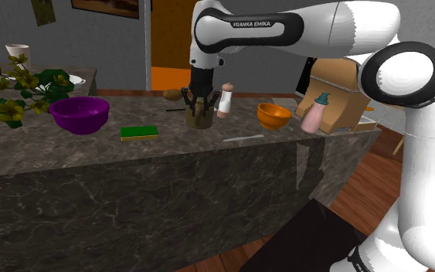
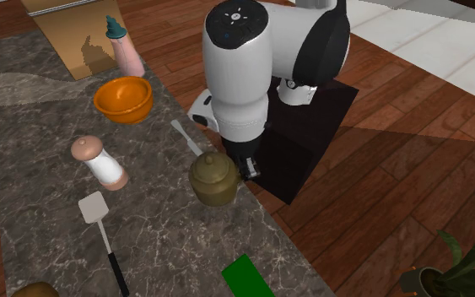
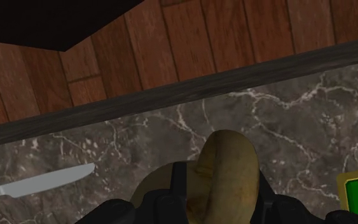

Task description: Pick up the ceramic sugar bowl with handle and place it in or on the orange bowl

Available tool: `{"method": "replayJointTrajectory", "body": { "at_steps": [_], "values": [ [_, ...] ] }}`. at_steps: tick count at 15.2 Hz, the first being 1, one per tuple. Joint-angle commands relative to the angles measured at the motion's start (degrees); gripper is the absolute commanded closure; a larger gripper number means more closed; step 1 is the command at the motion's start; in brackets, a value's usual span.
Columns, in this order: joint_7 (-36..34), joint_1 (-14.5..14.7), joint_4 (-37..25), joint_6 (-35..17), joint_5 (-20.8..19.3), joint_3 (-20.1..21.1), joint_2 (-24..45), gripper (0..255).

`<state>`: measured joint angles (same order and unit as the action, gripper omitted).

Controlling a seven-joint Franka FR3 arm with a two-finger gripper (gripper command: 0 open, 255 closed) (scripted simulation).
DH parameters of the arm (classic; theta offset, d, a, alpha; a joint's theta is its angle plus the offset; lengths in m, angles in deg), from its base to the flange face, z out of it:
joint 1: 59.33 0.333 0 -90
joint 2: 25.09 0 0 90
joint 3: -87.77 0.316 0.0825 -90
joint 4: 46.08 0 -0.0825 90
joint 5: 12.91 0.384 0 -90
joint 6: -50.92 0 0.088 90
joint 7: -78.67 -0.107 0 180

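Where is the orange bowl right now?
The orange bowl sits on the counter, right of centre in the shoulder view, between the shaker and the pink bottle.

The things are being carried by a dark, white-veined stone table (image 2: 168,245). An olive-brown lidded sugar bowl (image 2: 214,179) is being borne near the edge facing the wooden floor, with a grey knife (image 2: 186,137) lying between it and an orange bowl (image 2: 123,99). A white shaker with a pinkish top (image 2: 100,163) and a black-handled spatula (image 2: 99,221) are being held farther in. A pink bottle (image 2: 126,51) is being supported beside a brown cardboard box (image 2: 67,34). Toward the shoulder view's left, a flat green sponge (image 1: 139,132) and a purple bowl (image 1: 79,113) are being carried, and yellow-flowered branches (image 1: 11,89) are being spread over that end.
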<state>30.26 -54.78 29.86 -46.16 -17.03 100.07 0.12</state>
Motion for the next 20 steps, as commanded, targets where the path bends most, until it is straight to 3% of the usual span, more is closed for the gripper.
{"method": "replayJointTrajectory", "body": {
  "at_steps": [1, 17, 20],
  "values": [
    [0.0, 0.1, -1.9, 1.7, 0.0, 0.0, 0.1, 255],
    [0.0, 1.8, -21.4, 16.8, -0.8, 0.0, 4.6, 255],
    [3.4, -1.7, -15.3, 14.6, 0.0, -0.7, 0.6, 255]
  ]
}}
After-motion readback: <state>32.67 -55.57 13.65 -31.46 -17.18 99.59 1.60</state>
